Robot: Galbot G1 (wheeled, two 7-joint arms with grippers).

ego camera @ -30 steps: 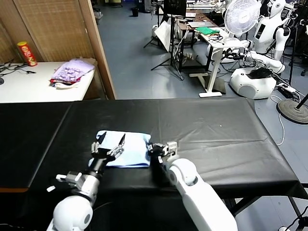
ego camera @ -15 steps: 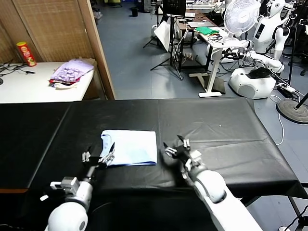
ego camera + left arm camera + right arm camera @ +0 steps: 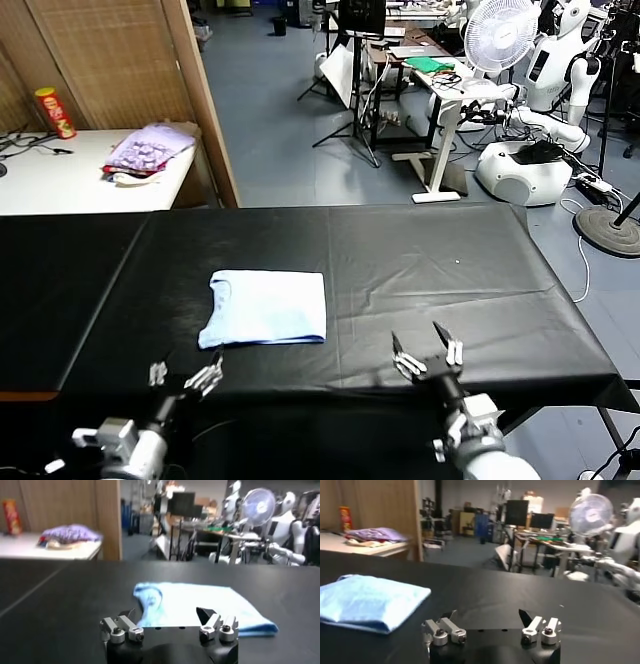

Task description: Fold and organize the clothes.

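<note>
The clothes, a pale light-blue T-shirt (image 3: 266,307), lie folded into a flat rectangle on the black table (image 3: 420,260), left of its middle. My left gripper (image 3: 184,378) hangs open over the table's front edge, just short of the shirt's near left corner. My right gripper (image 3: 428,356) is open too, at the front edge, well to the right of the shirt. Neither holds anything. In the left wrist view the shirt (image 3: 200,605) lies straight ahead of the open left gripper (image 3: 167,616). In the right wrist view the folded shirt (image 3: 367,602) lies off to one side of the open right gripper (image 3: 487,616).
A white side table (image 3: 60,180) at the back left carries a purple patterned cloth pile (image 3: 150,148) and a red can (image 3: 55,110). A wooden partition (image 3: 205,100) stands beside it. Desks, a fan (image 3: 503,35) and other robots stand behind the black table.
Both grippers have drawn back from the shirt to the table's front edge. The right gripper, shut at the shirt's edge before, has opened and let go. The shirt now lies flat.
</note>
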